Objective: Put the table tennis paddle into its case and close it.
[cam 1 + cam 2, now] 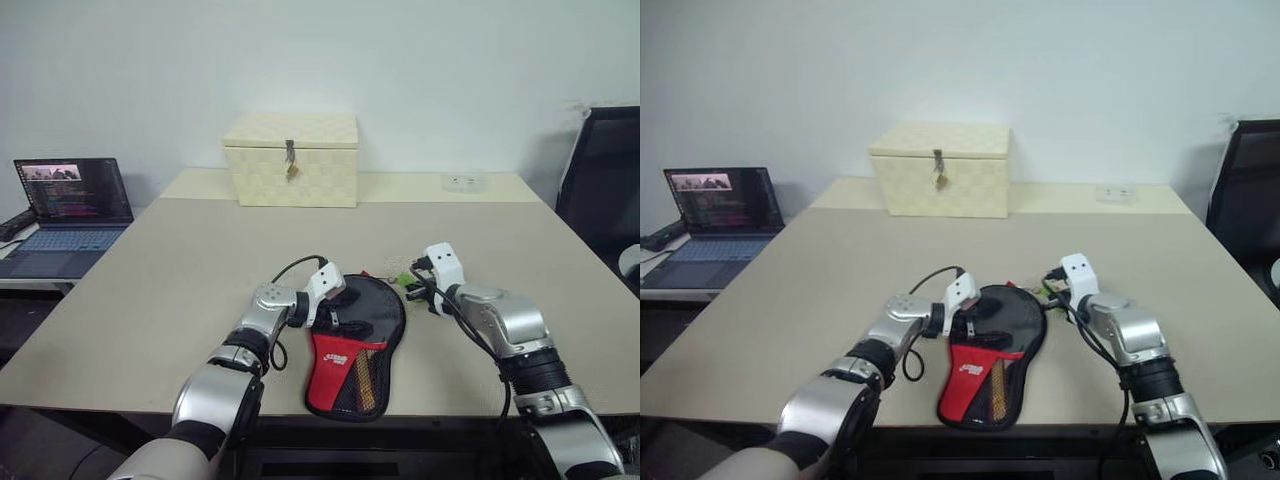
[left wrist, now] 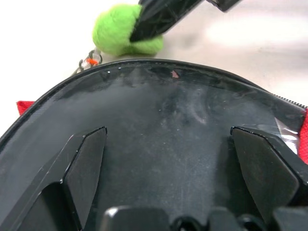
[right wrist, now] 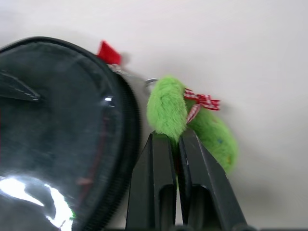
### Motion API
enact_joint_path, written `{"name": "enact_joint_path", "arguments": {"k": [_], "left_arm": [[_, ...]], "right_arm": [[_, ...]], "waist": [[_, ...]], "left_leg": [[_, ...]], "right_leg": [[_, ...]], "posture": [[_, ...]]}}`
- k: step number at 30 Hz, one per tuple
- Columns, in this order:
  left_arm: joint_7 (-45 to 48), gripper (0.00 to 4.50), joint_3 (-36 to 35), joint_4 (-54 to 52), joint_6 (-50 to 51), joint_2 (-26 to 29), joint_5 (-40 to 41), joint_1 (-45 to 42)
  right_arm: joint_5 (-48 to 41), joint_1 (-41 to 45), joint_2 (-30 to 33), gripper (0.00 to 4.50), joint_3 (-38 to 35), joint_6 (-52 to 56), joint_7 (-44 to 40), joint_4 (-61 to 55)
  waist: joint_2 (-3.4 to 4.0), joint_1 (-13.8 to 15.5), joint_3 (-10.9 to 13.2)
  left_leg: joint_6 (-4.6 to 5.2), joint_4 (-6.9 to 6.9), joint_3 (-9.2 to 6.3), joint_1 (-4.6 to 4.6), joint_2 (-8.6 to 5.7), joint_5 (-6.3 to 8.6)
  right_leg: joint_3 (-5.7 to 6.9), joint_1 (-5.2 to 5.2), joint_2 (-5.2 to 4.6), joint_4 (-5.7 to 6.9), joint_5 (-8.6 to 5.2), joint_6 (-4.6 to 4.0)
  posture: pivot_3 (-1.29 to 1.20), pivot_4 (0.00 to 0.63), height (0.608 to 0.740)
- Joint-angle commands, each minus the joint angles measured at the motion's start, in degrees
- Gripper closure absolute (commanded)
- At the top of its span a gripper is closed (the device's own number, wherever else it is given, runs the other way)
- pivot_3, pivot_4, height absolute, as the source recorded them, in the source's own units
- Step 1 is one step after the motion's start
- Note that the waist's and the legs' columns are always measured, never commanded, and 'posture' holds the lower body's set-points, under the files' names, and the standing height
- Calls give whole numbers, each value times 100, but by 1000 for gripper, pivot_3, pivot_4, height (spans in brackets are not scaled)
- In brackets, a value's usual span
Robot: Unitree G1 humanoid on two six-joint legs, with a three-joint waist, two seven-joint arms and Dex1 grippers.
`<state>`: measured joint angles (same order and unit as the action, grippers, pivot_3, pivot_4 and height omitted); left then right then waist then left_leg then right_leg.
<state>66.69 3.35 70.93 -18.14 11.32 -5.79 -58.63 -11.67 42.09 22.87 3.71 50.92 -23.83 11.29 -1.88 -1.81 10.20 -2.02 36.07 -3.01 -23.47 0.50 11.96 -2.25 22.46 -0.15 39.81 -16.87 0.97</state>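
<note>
- Right claw (image 3: 174,144): fingers pinched together on the green fuzzy charm (image 3: 192,120) chained to the case's zipper.
- Left claw (image 2: 168,159): spread wide, fingers over the case's round end.
- Case (image 1: 357,345): flat on the worktop (image 1: 180,270), near edge; long axis front-to-back, round end away, red mesh pocket toward the robot.

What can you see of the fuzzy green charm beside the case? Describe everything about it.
The green charm is a small plush piece of bright lime fuzz in two rounded lobes, with a red-and-white checked bow at its middle. A metal ring and short chain link it to the rim of the black case, near a red tab. It lies on the pale table just beyond the case's round end. The right gripper is shut on it, its black fingers pinching the fuzz.
</note>
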Motion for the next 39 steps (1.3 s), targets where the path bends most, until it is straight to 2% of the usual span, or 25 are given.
{"name": "enact_joint_path", "arguments": {"k": [1,8,15,25,31,39], "left_arm": [[-247,0,160,126,91,-203,-129,111],[-526,0,277,243,212,-389,-241,-3],[-847,0,327,324,310,-576,-303,-104],[-1088,0,407,362,350,-670,-367,-162],[-1252,0,441,407,418,-797,-397,-166],[-1390,0,477,446,467,-930,-411,-174]], "right_arm": [[-41,-17,652,4451,8,215,-500,-858],[-906,-1007,1760,4451,76,1254,-1528,-2977],[-1523,-2192,2765,4451,18,1497,-2128,-4537],[-2404,-2868,3301,4451,-262,1709,-2499,-5634],[-2756,-3066,3164,4451,-39,1824,-2319,-6001],[-3380,-3436,3316,4451,-262,1987,-2323,-6522]], "waist": [[4,20,-2],[7,42,-5],[7,70,-6],[7,50,-6],[6,53,-6],[5,99,-7]], "left_leg": [[0,0,-1,0,-2,0],[5,-1,-17,1,-7,3],[7,0,-23,-5,-14,4],[7,-2,-21,0,-11,4],[8,0,-20,1,-9,5],[8,0,-20,1,-9,5]], "right_leg": [[1,-1,-2,-1,0,1],[10,-22,-3,-26,-3,8],[13,-27,-6,-44,-15,39],[13,-41,-3,-71,-11,51],[11,-46,-4,-76,-7,58],[11,-49,-6,-82,-5,61]], "posture": [[0,150,740],[0,150,740],[0,150,740],[0,150,740],[0,150,740],[0,150,740]]}}
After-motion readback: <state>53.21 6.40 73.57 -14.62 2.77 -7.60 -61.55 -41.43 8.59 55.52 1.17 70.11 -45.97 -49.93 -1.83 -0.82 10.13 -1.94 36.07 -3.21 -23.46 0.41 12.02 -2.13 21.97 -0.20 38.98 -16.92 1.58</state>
